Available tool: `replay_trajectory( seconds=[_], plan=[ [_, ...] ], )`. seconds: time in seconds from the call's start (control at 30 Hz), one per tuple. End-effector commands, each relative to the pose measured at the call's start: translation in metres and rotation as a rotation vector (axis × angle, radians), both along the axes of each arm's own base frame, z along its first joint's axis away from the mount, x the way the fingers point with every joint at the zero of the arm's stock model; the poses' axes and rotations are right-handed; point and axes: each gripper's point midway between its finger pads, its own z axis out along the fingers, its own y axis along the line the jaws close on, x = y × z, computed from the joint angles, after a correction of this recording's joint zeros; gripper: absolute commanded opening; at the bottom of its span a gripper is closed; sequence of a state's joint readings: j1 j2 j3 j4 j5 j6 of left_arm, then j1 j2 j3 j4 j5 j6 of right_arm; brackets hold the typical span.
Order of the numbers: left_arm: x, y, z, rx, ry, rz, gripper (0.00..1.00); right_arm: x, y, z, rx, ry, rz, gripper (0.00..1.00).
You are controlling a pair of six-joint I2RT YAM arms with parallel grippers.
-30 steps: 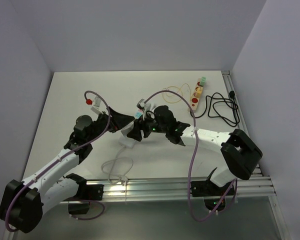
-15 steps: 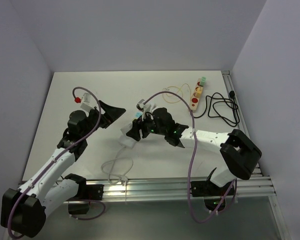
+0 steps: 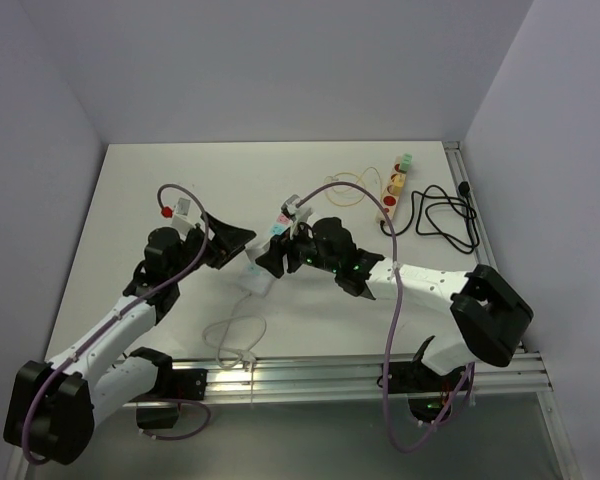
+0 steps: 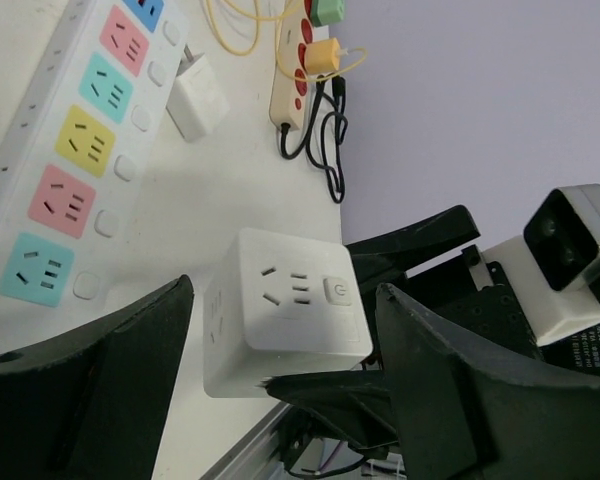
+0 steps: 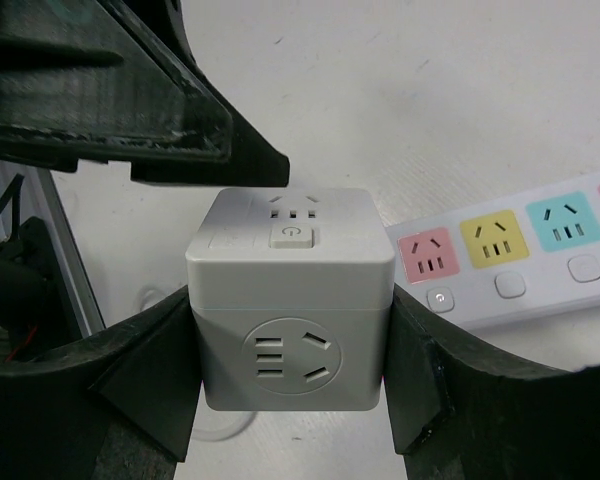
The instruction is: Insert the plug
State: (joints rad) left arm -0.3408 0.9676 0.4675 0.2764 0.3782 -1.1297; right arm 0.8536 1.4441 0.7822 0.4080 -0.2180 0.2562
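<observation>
The left gripper [image 3: 230, 237] has swung back toward the middle of the desk, jaws spread wide just beside the white socket cube [image 5: 292, 290]; the right gripper [image 5: 290, 372] clamps that cube above the coloured power strip [image 4: 55, 185]; best keep it level and square to a socket before pressing.

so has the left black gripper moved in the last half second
Yes. The left gripper has come towards the aluminium rail along the near edge, closing on the white cube socket.
</observation>
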Motion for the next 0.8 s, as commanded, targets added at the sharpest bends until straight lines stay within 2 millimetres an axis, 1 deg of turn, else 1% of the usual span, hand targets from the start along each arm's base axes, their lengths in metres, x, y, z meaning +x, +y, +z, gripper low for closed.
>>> replay_trajectory(
  seconds=[0.0,0.03,0.1,0.13,0.23,0.27,0.3,0.37,0.63,0.77],
  plan=[
    [0.000,-0.006,0.010,-0.060,-0.032,-0.035,0.78,0.002,0.008,0.043,0.106,-0.086,0.009,0.01],
    [-0.001,-0.008,0.014,-0.075,-0.047,-0.048,0.77,0.001,0.010,0.040,0.103,-0.080,0.013,0.01],
    [-0.002,-0.012,0.015,-0.099,-0.040,-0.063,0.70,0.001,0.012,0.040,0.104,-0.078,0.017,0.01],
    [-0.001,-0.013,0.018,-0.111,-0.051,-0.070,0.63,0.000,0.014,0.038,0.099,-0.073,0.027,0.01],
    [-0.003,-0.018,0.022,-0.129,-0.053,-0.085,0.54,0.001,0.017,0.034,0.082,-0.068,0.027,0.01],
    [-0.004,-0.020,0.023,-0.126,-0.055,-0.088,0.48,0.002,0.018,0.032,0.075,-0.065,0.027,0.01],
    [-0.003,-0.020,0.027,-0.125,-0.066,-0.086,0.45,0.001,0.019,0.032,0.073,-0.065,0.029,0.01],
    [-0.005,-0.023,0.030,-0.121,-0.071,-0.096,0.40,0.002,0.019,0.030,0.066,-0.062,0.026,0.01],
    [-0.017,-0.045,0.038,-0.160,-0.083,-0.145,0.38,0.001,0.029,0.018,0.025,-0.043,0.042,0.01],
    [-0.018,-0.049,0.043,-0.159,-0.096,-0.155,0.37,-0.002,0.032,0.014,0.009,-0.044,0.049,0.02]
  ],
)
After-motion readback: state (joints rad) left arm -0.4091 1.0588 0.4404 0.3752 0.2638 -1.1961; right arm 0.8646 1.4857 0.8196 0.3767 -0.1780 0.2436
